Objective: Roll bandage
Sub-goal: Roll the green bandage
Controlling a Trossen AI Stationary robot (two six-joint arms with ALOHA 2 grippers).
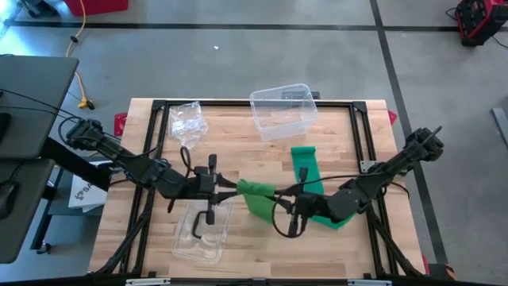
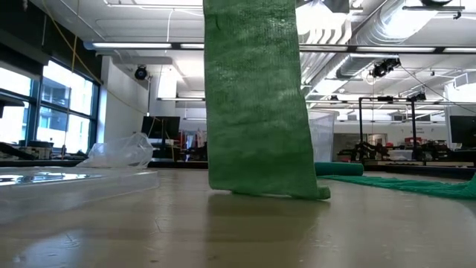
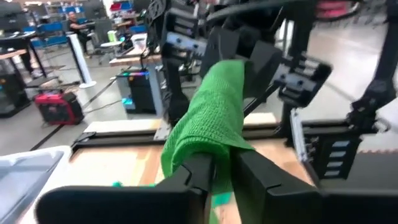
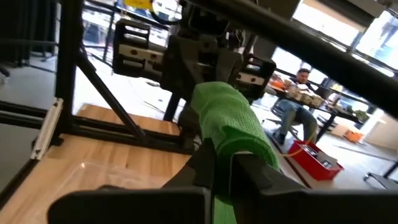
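My left hand (image 1: 232, 186) pinching the green bandage (image 1: 258, 199) end, my right hand (image 1: 279, 193) clamped on it opposite, bandage lifted mid-surface (image 1: 238, 246), its tail trailing on the wood

Green mesh bandage (image 1: 259, 195); clear bin (image 1: 283, 110); pale wood table (image 1: 262, 246).

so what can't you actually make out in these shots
- Low view: both grippers are cut off by the top edge; only the hanging green bandage shows.
- High view: the clear tray is partly hidden by the left gripper.
- Right wrist view: the bandage covers the facing left gripper.
- High view: the crumpled plastic bag contents are too small.
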